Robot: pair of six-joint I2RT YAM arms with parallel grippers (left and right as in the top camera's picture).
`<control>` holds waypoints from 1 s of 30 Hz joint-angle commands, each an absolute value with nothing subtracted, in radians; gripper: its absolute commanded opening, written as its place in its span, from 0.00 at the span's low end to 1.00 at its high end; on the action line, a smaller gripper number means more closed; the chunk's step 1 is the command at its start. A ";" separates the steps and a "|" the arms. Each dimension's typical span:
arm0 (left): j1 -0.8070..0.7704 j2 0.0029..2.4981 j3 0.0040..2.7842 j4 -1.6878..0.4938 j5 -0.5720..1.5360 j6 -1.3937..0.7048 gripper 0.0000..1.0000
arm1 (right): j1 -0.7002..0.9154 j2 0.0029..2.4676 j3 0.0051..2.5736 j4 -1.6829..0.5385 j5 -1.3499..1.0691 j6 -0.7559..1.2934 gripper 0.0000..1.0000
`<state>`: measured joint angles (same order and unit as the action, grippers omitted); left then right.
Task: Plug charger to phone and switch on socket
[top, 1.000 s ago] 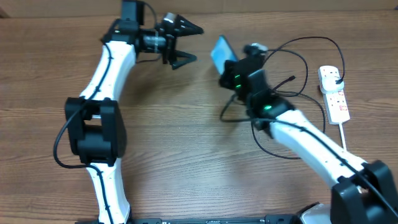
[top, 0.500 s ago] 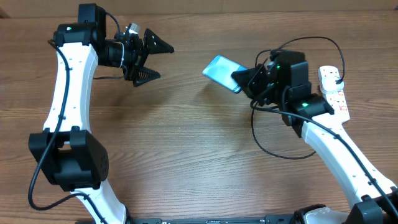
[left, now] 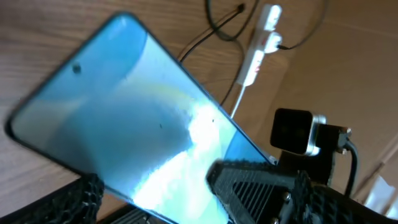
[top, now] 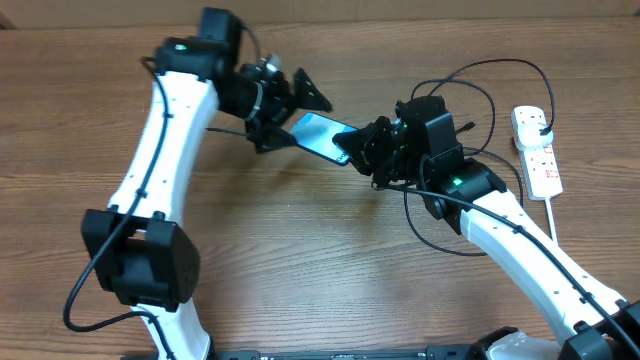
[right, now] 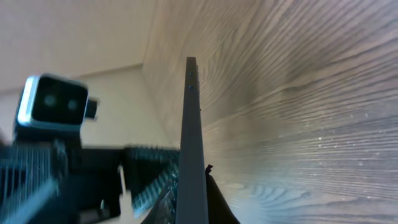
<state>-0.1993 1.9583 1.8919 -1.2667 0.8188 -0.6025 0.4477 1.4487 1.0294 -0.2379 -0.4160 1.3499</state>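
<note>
The right end effector (top: 356, 150) was clamped on the right end of the phone (top: 318, 132), which was held in the air above the tabletop (top: 300, 260), near its middle. In the right wrist view I saw the phone (right: 191, 155) edge-on against the wood grain.

The left end effector (top: 306, 120) stood with its fingers wide apart, one on each side of the phone's left end. I could not tell whether either finger touched it.

In the left wrist view the light-blue screen filled most of the frame above the fingers (left: 261, 183).

The socket (top: 538, 150) lay at the far right, well apart from the phone. The charger (top: 480, 75) looped from the socket's far end toward the right arm.
</note>
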 commanded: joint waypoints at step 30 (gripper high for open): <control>0.093 1.372 1.853 -1.554 0.191 -0.255 1.00 | 0.308 1.348 1.036 -0.317 -0.132 1.066 0.04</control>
